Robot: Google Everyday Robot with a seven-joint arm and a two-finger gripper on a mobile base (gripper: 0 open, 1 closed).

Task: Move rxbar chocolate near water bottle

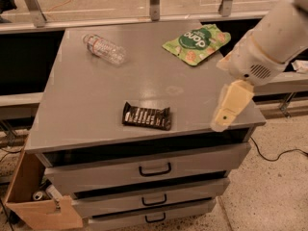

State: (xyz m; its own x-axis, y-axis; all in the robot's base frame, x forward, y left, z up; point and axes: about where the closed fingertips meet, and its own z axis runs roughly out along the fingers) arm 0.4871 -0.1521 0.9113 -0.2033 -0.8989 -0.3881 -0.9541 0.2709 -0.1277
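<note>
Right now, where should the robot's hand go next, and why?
Probably across toward the flat black shiny-wrapped snack bar: the cream gripper hangs at the right front edge of the grey cabinet top, apart from the bar, which lies far from the clear crinkled plastic bottle.

Grey cabinet [96, 109] had three drawers [144, 165] with black handles and stood on a speckled floor [269, 196]. Green pouch [196, 43] lay flat at the top's back right. Open cardboard box [29, 201] sat against the cabinet's lower left, with small clutter inside. Black cable [274, 155] crossed the floor on the right. Gripper [222, 119] hung at the top's front right edge.
</note>
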